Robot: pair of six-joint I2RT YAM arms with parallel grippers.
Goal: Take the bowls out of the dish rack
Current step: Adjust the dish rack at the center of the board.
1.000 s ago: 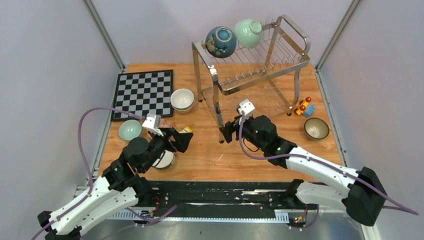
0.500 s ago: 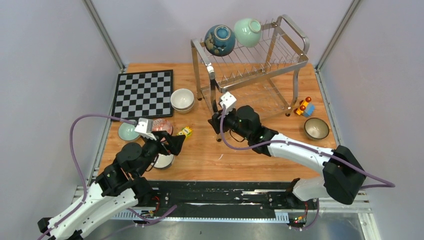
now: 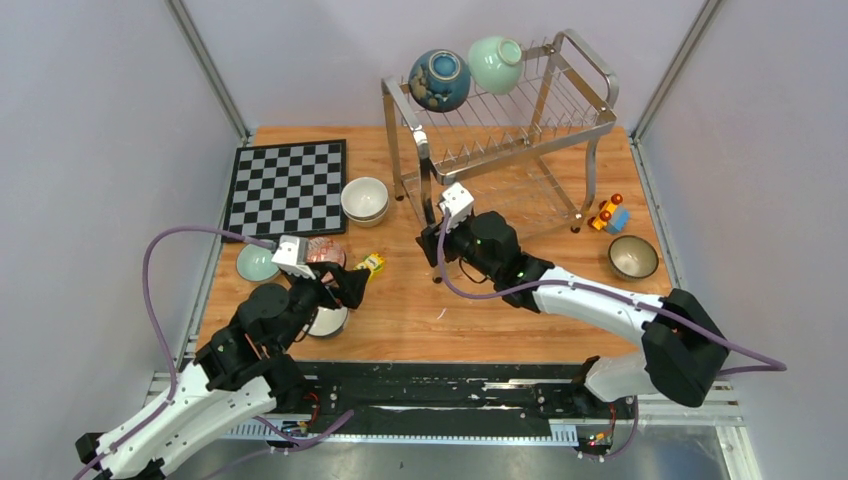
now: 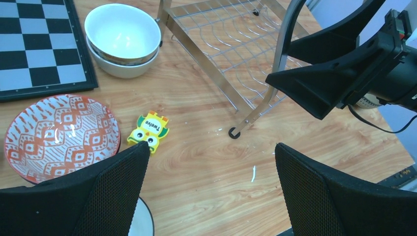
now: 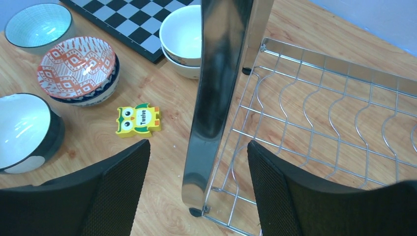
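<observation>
The dish rack (image 3: 588, 52) stands at the back of the table. On its upper tier a dark blue bowl (image 3: 439, 80) and a mint green bowl (image 3: 496, 62) lie tipped on their sides. My right gripper (image 3: 432, 243) is open, its jaws astride the rack's front left leg (image 5: 216, 73) well above the foot, with a gap on each side. The lower tier (image 5: 319, 118) is bare wire. My left gripper (image 4: 210, 145) is open over the table beside a red-patterned bowl (image 4: 61, 135).
On the table stand two stacked cream bowls (image 3: 365, 198), a pale teal bowl (image 3: 256, 262), a white dark-sided bowl (image 3: 328, 320) under my left arm and a dark-rimmed bowl (image 3: 633, 256) at the right. There are also a chessboard (image 3: 288, 185), a yellow owl block (image 3: 372, 263) and a toy car (image 3: 609, 214).
My right arm has swung left and forward to the rack's front left leg, and the rack has shifted slightly left. My left arm has drawn back slightly, uncovering more of the red-patterned bowl.
</observation>
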